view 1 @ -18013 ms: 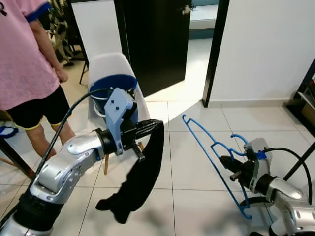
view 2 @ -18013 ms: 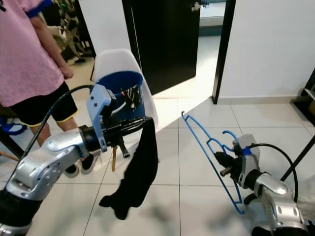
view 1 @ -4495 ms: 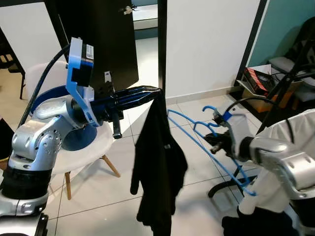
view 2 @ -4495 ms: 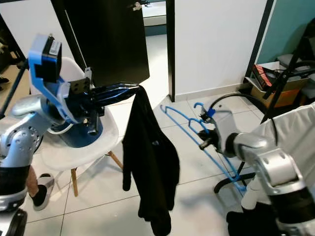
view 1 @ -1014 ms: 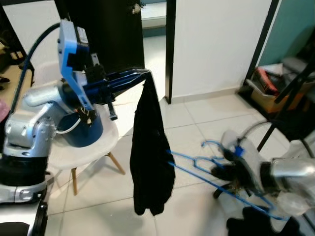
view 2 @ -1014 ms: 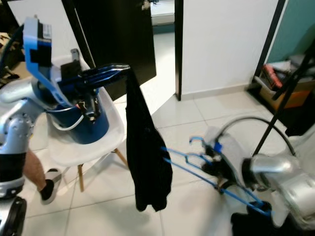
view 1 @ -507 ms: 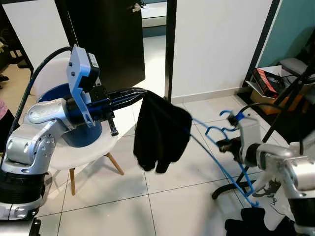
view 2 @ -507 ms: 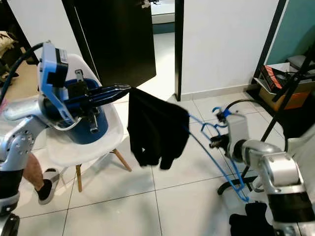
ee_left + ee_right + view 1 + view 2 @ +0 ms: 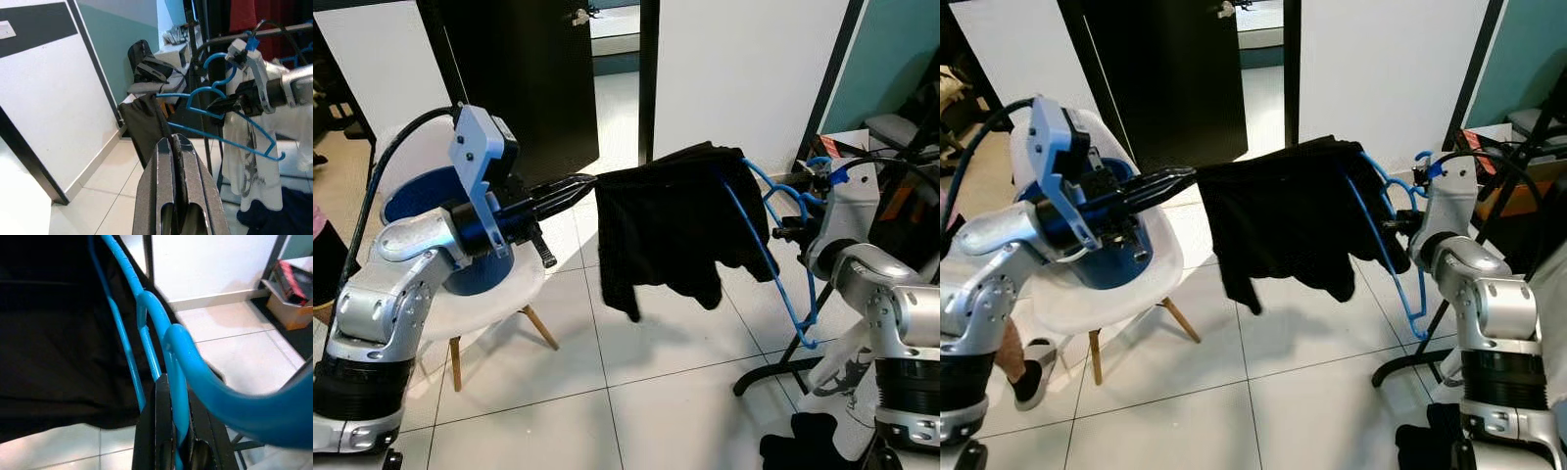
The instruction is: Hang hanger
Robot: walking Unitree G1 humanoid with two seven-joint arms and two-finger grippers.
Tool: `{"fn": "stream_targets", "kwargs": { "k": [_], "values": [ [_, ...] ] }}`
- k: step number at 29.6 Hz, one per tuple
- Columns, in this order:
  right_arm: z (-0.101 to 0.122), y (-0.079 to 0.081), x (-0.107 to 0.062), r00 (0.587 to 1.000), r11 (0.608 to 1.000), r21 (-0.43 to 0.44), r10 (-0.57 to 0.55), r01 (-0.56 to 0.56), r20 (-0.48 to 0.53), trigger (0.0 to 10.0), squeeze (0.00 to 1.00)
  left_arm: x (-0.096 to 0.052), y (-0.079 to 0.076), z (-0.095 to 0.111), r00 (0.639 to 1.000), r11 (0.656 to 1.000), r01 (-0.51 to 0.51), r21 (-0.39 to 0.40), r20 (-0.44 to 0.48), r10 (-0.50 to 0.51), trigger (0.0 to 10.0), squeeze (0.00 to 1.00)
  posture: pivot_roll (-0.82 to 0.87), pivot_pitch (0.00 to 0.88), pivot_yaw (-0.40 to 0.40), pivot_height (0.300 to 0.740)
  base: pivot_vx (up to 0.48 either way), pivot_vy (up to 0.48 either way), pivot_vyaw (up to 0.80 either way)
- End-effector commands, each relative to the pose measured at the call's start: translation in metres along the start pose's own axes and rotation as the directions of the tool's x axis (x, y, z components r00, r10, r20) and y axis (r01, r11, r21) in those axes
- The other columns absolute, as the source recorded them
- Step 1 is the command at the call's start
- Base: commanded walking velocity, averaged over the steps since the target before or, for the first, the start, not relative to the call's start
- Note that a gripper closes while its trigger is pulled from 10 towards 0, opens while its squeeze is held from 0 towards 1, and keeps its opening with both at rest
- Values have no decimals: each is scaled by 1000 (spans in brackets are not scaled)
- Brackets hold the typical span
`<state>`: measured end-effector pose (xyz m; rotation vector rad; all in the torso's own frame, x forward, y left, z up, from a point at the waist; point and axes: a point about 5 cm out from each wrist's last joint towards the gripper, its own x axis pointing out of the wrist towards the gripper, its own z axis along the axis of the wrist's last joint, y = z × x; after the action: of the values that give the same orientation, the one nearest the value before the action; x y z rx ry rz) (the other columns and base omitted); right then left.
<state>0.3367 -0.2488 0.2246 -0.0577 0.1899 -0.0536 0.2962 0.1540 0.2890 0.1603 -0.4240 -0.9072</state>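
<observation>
Nearest, in the right wrist view: two black fingers point(image 9: 157, 431) clamped on the blue hanger point(image 9: 168, 357), its plastic neck passing between them, with dark cloth behind.

In the head views, right gripper point(image 9: 781, 233) raised at mid-height on the robot's right, pinching the hanger just below its hook point(image 9: 818, 163). Hanger tilted, one arm running down toward the floor tiles point(image 9: 666, 343), the other pushed into the black garment point(image 9: 671, 230).

Garment stretched out between both arms, one end over the hanger, the other end nipped by the left gripper point(image 9: 582, 188), fingers pressed together on the cloth. Lower edge hanging in uneven flaps above the tiles.

Left wrist view: long fingers point(image 9: 173, 166) closed tight, garment's edge point(image 9: 144, 122) at their tips, hanger and right gripper beyond.

Behind the left arm, a white chair point(image 9: 480, 294) with a blue bucket point(image 9: 411, 196) on its seat.

Farther right, a black rack point(image 9: 215, 36) with clothes, a white printed garment point(image 9: 247, 166) hanging near it.

At the back, a dark open door point(image 9: 538, 78) and a white wall point(image 9: 744, 69).
</observation>
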Motion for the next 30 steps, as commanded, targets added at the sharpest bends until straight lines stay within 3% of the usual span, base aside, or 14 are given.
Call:
{"fn": "stream_targets", "kwargs": {
  "k": [1,10,12,16,17,18,20,21,22,23,26,27,29,30],
  "values": [
    [6,-11,1,994,994,11,-106,106,35,10000,0,2,-3,12,998,1000,9,10,65,-10,10000,0,-98,0,36,740,0,0,0],
    [16,-8,4,984,988,60,-148,143,98,10000,0,16,-28,9,988,992,98,-84,132,-86,10000,0,-96,0,37,740,0,0,0],
    [26,6,5,979,992,61,-118,109,168,10000,0,29,-44,9,975,977,146,-154,187,-117,10000,0,-98,0,39,740,0,0,0],
    [30,13,5,975,995,51,-91,82,201,10000,0,32,-47,10,973,974,153,-170,201,-118,10000,0,-97,0,41,740,0,0,0],
    [35,38,4,971,996,-69,78,-64,226,10000,0,35,-41,9,977,978,108,-177,201,-72,10000,0,-98,0,46,740,0,0,0],
    [35,38,4,971,996,-69,78,-64,226,10000,0,35,-41,9,977,978,108,-177,201,-72,10000,0,-98,0,46,740,0,0,0],
    [17,77,-5,918,892,-285,387,-351,81,10000,0,36,-22,7,983,984,-29,-174,175,60,10000,0,-96,0,43,740,0,0,0],
    [17,77,-5,918,892,-285,387,-351,81,10000,0,36,-22,7,983,984,-29,-174,175,60,10000,0,-96,0,43,740,0,0,0],
    [-1,84,-10,882,816,-359,470,-453,-45,10000,0,35,-12,4,979,978,-107,-177,154,135,10000,0,-96,0,43,740,0,0,0],
    [-12,85,-12,861,775,-387,493,-499,-123,10000,0,34,-7,3,974,972,-152,-179,140,178,10000,0,-96,0,43,740,0,0,0],
    [-12,85,-12,861,775,-387,493,-499,-123,10000,0,34,-7,3,974,972,-152,-179,140,178,10000,0,-96,0,43,740,0,0,0],
    [-25,80,-15,840,740,-400,493,-541,-224,10000,0,33,-3,-1,970,965,-193,-176,115,215,10000,0,-95,0,41,740,0,0,0],
    [-25,80,-15,840,740,-400,493,-541,-224,10000,0,33,-3,-1,970,965,-193,-176,115,215,10000,0,-95,0,41,740,0,0,0],
    [-34,67,-14,853,753,-403,432,-520,-293,10000,0,32,-2,-6,968,960,-216,-177,91,235,10000,0,-100,0,41,740,0,0,0]
  ]
}}
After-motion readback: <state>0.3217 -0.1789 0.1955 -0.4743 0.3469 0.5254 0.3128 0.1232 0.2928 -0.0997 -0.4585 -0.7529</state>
